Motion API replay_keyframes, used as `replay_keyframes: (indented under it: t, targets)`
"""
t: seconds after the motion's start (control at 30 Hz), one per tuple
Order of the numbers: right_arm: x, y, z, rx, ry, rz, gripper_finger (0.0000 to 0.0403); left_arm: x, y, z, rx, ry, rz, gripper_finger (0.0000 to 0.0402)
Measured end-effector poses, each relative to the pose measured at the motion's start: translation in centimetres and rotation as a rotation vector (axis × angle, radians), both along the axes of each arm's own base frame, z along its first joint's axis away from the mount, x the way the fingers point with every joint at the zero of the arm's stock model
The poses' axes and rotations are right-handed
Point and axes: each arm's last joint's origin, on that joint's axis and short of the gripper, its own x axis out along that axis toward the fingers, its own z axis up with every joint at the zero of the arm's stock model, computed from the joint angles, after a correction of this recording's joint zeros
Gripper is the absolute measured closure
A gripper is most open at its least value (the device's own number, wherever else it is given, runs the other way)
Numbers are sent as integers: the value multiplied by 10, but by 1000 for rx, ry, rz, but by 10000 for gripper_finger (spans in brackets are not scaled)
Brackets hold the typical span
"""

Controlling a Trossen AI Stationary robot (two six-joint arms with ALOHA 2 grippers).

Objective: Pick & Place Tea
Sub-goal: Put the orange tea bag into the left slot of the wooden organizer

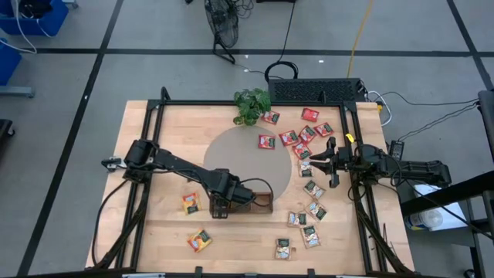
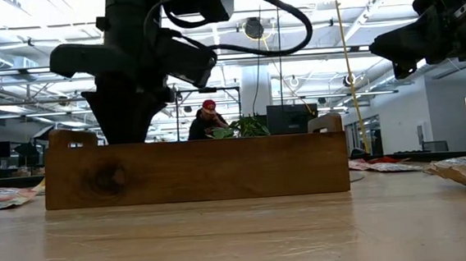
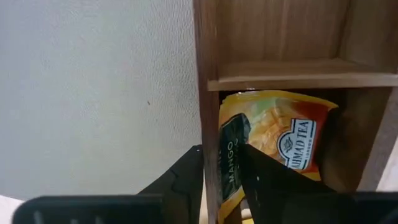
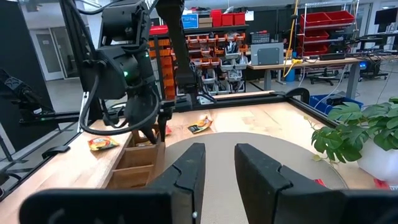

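Found the left gripper (image 1: 221, 205) lowered into the left end of the wooden tray (image 2: 195, 170), hard against the tray's long side wall. Saw 1 orange-yellow tea packet (image 3: 273, 140) standing on edge in the end compartment, leaning just beside that wall and against the gripper. Could not tell whether the gripper had the packet pinched or had let it go.

Judged the step as seating this packet in its compartment. Needed a straight, slow lift, kept clear of the side wall and the divider above the packet, so as not to drag the packet out or nudge the tray. Ought to have confirmed the release before rising; a packet stuck to the gripper would have tipped over the wall.

Kept the right gripper (image 4: 217, 168) waiting above the table's right side, partly open and empty, near the red packets (image 1: 297, 137). Counted 2 more orange-yellow packets (image 1: 199, 241) loose on the table left of the tray, and pale beige ones (image 1: 312, 210) to its right, well apart from the potted plant (image 1: 252, 104).
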Motion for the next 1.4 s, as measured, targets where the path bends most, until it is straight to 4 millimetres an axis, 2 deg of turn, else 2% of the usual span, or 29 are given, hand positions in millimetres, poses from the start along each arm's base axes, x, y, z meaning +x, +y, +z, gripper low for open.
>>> replay_keyframes:
  t: [0.23, 0.5, 0.77, 1.03, 1.27, 1.4]
  targets:
    - [0, 0, 0, 0, 0, 0, 328, 1, 0, 3, 4, -1, -55, 321]
    - [0, 0, 0, 0, 0, 0, 328, 4, -1, 10, 7, -17, -61, 373]
    - [0, 0, 0, 0, 0, 0, 328, 6, -1, 15, 54, -31, -53, 354]
    - [0, 0, 0, 0, 0, 0, 328, 7, -2, 18, 32, -39, -57, 371]
    - [0, 0, 0, 0, 0, 0, 328, 9, -2, 18, 30, -53, -32, 324]
    - [0, 0, 0, 0, 0, 0, 328, 9, -2, 18, 30, -57, -29, 317]
